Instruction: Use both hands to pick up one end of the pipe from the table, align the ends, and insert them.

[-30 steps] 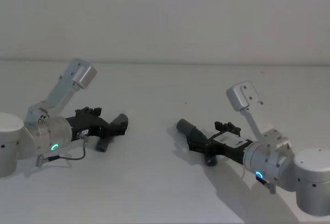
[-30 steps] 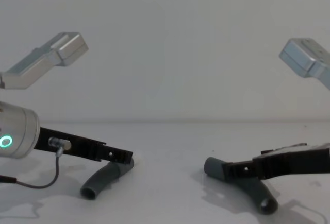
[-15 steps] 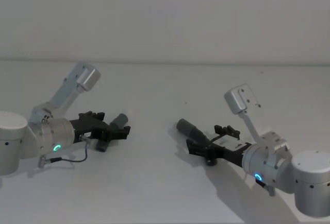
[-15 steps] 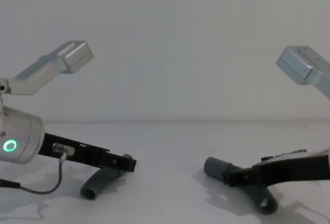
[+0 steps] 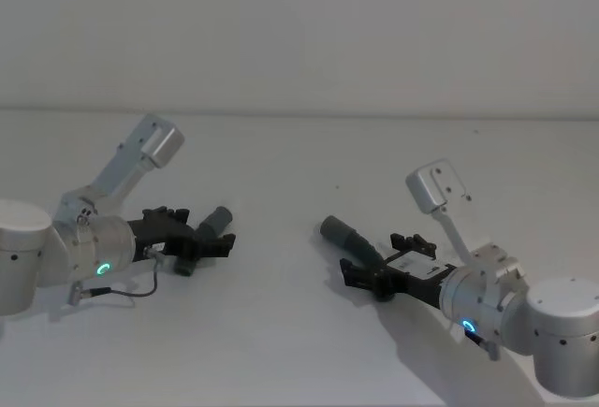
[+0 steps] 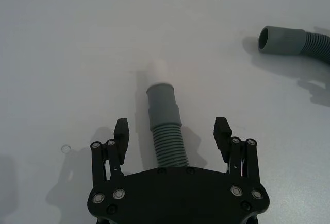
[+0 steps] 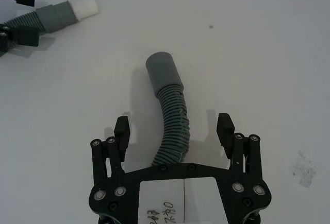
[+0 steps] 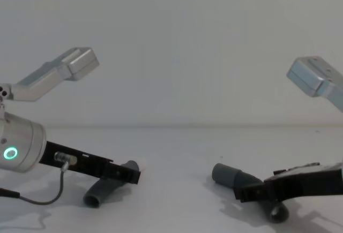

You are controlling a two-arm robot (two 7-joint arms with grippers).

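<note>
The shorter pipe piece (image 6: pixel 166 131) lies on the table (image 5: pixel 281 332), its grey cuff ending in a whitish tip (image 6: pixel 159 71). My left gripper (image 6: pixel 172 126) is open and straddles its ribbed part, fingers apart from it on both sides. In the head view the left gripper (image 5: pixel 213 241) sits low at the left. The longer pipe piece (image 7: pixel 174 126) curves between the open fingers of my right gripper (image 7: pixel 173 123), its smooth cuff (image 7: pixel 162 69) pointing away. That right gripper (image 5: pixel 360 276) is low at the right. The two ends face each other across a gap.
A thin grey cable (image 8: pixel 53 190) loops from the left wrist to the left gripper. A pale wall (image 5: pixel 299 33) rises behind the table's far edge. Bare table lies between the two pipe pieces.
Both grippers have sunk a little lower. The pipe pieces still lie on the table.
</note>
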